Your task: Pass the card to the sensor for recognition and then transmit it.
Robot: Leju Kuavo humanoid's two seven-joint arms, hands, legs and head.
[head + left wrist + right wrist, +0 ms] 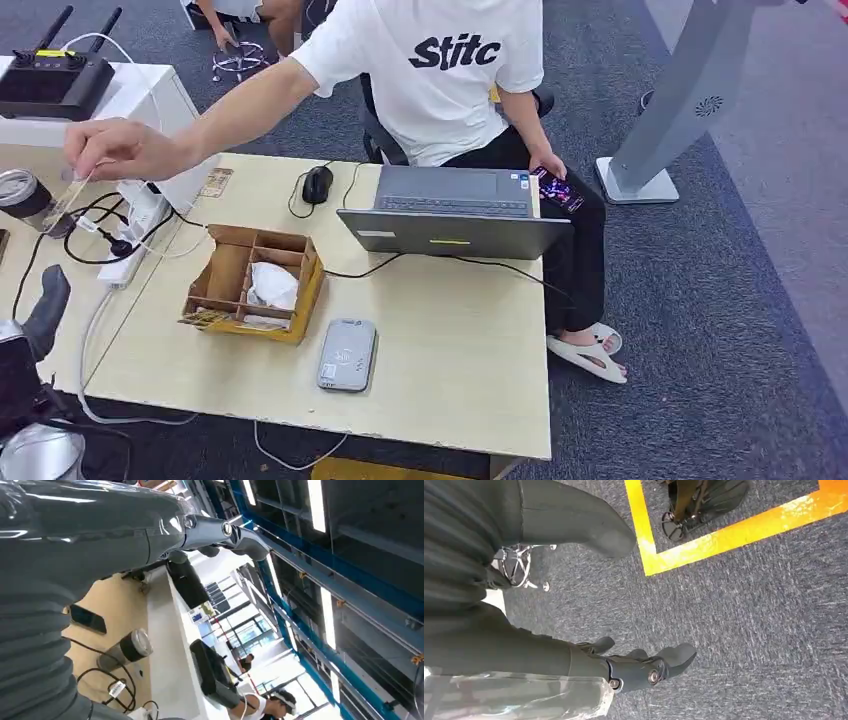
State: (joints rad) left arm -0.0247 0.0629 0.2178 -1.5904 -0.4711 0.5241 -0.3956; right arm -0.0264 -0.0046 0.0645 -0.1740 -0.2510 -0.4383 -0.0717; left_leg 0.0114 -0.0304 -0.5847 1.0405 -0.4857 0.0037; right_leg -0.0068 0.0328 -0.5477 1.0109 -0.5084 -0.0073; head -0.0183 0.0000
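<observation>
The person's hand (118, 150) holds the card (68, 200); the sensor (347, 354) lies unused on the worktop (450, 330). Both the left hand (220, 532) and the right hand (639, 667) hold nothing, fingers loosely spread; everything remains.

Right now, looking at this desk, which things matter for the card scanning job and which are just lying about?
For the job:
sensor pad, grey, near the table's front edge
what looks like a thin clear card, held by the person's hand
left hand, holding nothing

Lying about:
laptop
mouse
cardboard box
tumbler
power strip
</observation>
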